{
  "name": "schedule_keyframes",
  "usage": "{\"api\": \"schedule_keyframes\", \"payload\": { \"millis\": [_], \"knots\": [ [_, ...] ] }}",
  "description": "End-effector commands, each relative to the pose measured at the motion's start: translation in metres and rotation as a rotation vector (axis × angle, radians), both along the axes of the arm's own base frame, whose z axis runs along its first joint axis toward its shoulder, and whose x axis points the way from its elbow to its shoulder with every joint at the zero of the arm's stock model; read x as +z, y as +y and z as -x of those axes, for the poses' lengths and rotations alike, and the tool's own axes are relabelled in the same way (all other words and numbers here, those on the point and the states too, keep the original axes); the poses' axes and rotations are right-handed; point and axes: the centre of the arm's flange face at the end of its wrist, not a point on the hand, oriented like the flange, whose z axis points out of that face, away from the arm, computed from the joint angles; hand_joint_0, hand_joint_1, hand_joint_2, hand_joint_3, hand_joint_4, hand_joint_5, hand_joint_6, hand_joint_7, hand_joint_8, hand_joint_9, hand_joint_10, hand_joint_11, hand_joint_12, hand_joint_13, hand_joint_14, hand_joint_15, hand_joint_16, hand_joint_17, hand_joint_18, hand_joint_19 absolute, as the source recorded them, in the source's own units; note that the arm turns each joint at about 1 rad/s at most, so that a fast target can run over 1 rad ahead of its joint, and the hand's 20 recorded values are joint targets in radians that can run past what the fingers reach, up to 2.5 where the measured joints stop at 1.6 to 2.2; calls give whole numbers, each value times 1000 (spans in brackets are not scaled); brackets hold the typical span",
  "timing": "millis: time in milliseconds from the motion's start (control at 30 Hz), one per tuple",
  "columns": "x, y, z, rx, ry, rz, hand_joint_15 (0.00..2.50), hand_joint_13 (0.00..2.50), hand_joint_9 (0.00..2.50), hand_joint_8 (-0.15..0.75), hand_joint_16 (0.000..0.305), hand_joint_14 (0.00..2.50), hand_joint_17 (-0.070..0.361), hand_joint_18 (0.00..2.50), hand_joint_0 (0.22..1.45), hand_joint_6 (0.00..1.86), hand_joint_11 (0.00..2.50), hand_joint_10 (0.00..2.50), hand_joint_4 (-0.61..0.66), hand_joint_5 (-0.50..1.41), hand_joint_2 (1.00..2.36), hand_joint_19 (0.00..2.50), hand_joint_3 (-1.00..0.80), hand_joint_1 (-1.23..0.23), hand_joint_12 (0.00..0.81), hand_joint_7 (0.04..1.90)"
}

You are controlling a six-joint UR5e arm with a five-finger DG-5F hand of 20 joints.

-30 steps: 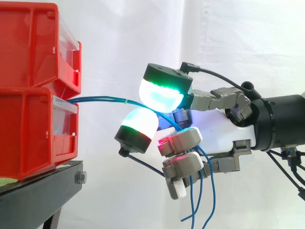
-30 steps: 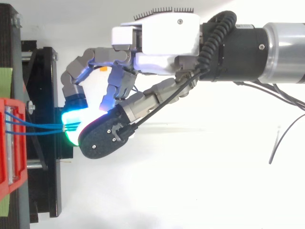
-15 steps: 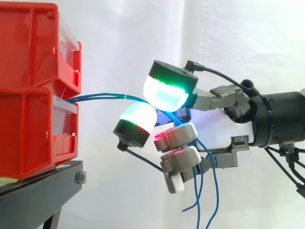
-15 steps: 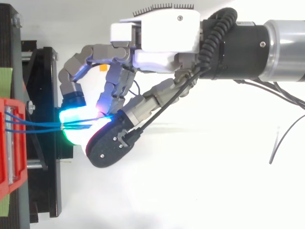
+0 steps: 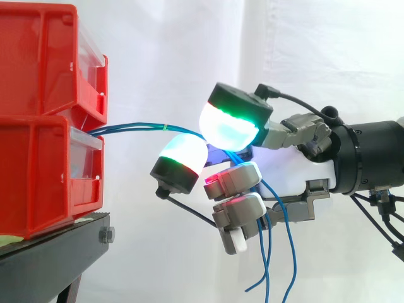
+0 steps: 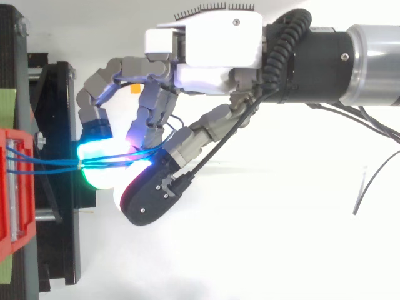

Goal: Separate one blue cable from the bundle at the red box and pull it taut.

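Several thin blue cables (image 5: 132, 127) run as a bundle from the lower red bin (image 5: 38, 177) rightward to my hand (image 5: 309, 170). A small yellow-green tie (image 5: 165, 128) binds them midway. The strands pass between a green-cyan pad (image 5: 230, 129) above and a white pad (image 5: 183, 154) below, then drop behind the curled red-glowing fingers, their loose ends (image 5: 278, 252) dangling. In the top view the cables (image 6: 50, 164) leave the red bin (image 6: 12, 187) and slip between the glowing pads of the hand (image 6: 206, 53). The hand is shut on the bundle, a short way right of the bin.
A second red bin (image 5: 44, 57) is stacked on the lower one. Both rest on a black stand (image 5: 50, 252) at the left, also seen from above as the stand (image 6: 56, 237). A white curtain hangs behind.
The upper green-cyan pad has slid right and a little up along the cables, away from the lower white pad. The dangling ends have swung slightly. The bins have not moved.
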Motion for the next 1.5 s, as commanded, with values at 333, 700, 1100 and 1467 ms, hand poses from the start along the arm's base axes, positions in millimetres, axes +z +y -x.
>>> {"api": "schedule_keyframes", "payload": {
  "millis": [333, 700, 1100, 1467],
  "knots": [
    [1, 0, 0, 0, 0, 0, 1239, 1140, 1233, 290, 36, 24, 82, 810, 623, 813, 1455, 15, 72, -158, 1002, 817, -479, -583, 318, 1087],
    [1, 0, 0, 0, 0, 0, 1235, 1119, 1182, 286, 38, 23, 86, 813, 652, 841, 1466, 16, 45, -175, 1015, 819, -283, -829, 329, 1085],
    [1, 0, 0, 0, 0, 0, 1230, 1126, 1150, 288, 41, 25, 93, 884, 788, 866, 1458, 18, 47, -188, 1000, 787, -500, -919, 341, 1092],
    [1, 0, 0, 0, -2, 0, 1214, 1168, 1219, 321, 44, 21, 99, 895, 506, 842, 1460, 13, 105, -174, 1000, 784, -500, -727, 358, 1015]
  ]
}}
